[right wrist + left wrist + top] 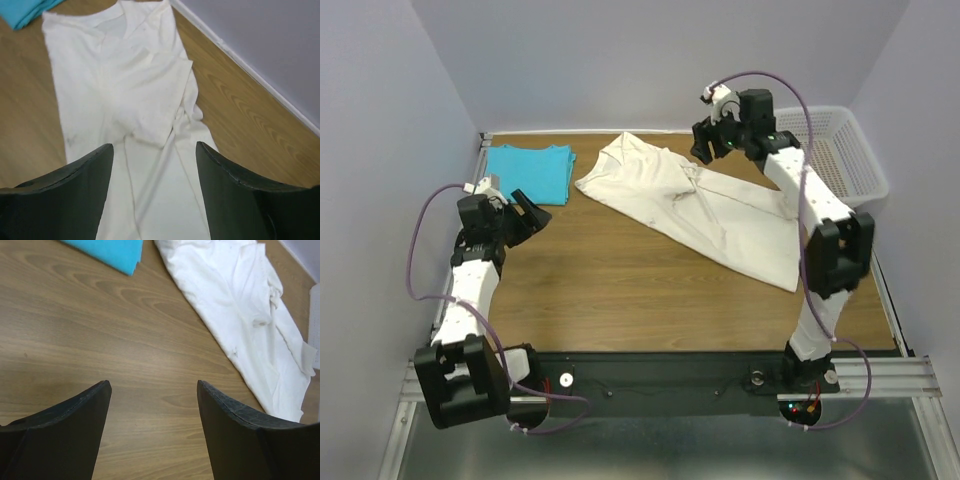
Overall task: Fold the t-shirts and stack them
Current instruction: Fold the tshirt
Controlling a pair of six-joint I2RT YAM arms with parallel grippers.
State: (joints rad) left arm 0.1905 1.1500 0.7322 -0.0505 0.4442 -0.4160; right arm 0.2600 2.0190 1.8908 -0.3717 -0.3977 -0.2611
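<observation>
Large cream off-white cotton t-shirt (692, 203) lies partly folded as a long strip. It runs diagonally from the upper centre to the right middle of the top view, on the brown wood-grain table (620, 290). Some wrinkles, and one flap is laid over its middle.

Smaller bright turquoise cotton t-shirt (530, 171) is folded flat in the upper left of the top view. It sits near the cream shirt's upper end with a strip of bare table between them; the two are not stacked.

White perforated plastic basket (840, 150) is in the upper right, at the table's edge.

Right gripper (154, 147) hangs over the cream shirt in the upper centre. Its jaws are spread wide with nothing between them, and cloth shows below the gap in the wrist view.

Left gripper (152, 385) is at the left middle, over bare wood below the turquoise shirt. Its jaws are wide apart and hold nothing.
</observation>
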